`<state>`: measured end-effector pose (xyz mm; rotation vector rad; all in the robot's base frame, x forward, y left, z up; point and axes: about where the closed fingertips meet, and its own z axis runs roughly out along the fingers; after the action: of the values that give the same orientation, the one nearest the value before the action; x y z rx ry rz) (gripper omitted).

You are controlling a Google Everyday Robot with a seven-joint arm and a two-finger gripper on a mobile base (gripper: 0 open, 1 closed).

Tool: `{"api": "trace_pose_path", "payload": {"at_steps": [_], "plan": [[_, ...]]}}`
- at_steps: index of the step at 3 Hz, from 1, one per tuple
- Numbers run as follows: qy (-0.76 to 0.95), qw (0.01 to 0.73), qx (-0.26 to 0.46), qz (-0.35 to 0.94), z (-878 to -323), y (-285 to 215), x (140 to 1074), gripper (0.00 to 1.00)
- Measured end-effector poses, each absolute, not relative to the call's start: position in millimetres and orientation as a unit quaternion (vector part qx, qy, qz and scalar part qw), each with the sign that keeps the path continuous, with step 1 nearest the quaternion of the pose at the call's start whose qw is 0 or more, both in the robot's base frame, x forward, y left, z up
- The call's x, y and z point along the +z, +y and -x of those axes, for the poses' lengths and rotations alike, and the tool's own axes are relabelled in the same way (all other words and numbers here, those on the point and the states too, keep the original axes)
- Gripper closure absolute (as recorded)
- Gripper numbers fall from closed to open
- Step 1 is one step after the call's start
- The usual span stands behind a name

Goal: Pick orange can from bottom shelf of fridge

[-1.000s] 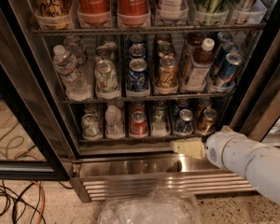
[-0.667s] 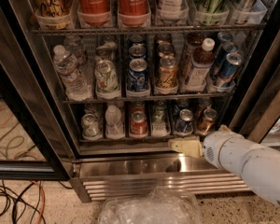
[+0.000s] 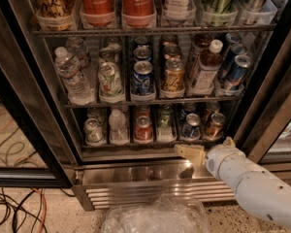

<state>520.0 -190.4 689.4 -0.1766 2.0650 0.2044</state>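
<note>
**Item: gripper at the fridge base, orange can in the rightmost lane**

Landmark: small coppery orange-brown drink can with a silver top (image 3: 214, 125), called the orange can. It stands upright at the front of the rightmost lane of the dark wire bottom shelf (image 3: 126, 144), inside the black-framed glass-door fridge (image 3: 131, 174).

Gripper: cream-coloured gripper (image 3: 196, 154) on a white jointed arm (image 3: 252, 183). It sits below and slightly left of the orange can, outside the shelf, over the stainless steel base strip. It holds nothing and is apart from the can. Whether it is open or closed cannot be told.

Neighbours: blue can (image 3: 191, 126), just beside the orange can on its left. Red can (image 3: 143, 128), further left, with a lane between it and the blue can.

Edges: black right door post (image 3: 262, 115), close to the right of the orange can. The next wire rack up (image 3: 150, 102) runs above the orange can, with a gap over its top.

Open room: the front of the orange can faces outward with nothing before it. A crumpled clear plastic bag (image 3: 155, 217) lies on the floor well below it.
</note>
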Motion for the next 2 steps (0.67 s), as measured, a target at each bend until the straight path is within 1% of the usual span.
{"api": "trace_pose_path", "payload": {"at_steps": [2], "plan": [[0.826, 0.555, 0.095, -0.019, -554, -196, 655, 0.00]]}}
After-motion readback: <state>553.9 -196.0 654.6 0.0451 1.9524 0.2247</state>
